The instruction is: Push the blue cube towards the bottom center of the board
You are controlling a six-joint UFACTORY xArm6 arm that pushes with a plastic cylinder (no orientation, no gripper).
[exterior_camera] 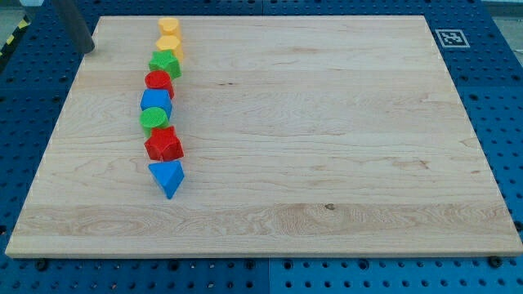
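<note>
Blue cube sits mid-column in a line of eight touching blocks on the wooden board. Toward the view's top from the cube: red block, green block, two yellow blocks. Toward the view's bottom: green block, red block, blue triangular block. My tip, a bare rod that grasps nothing, rests well to the view's upper left of the cube.

Blue cube, mid-column, board's upper left

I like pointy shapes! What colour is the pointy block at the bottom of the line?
Blue triangular block, camera view.
</note>
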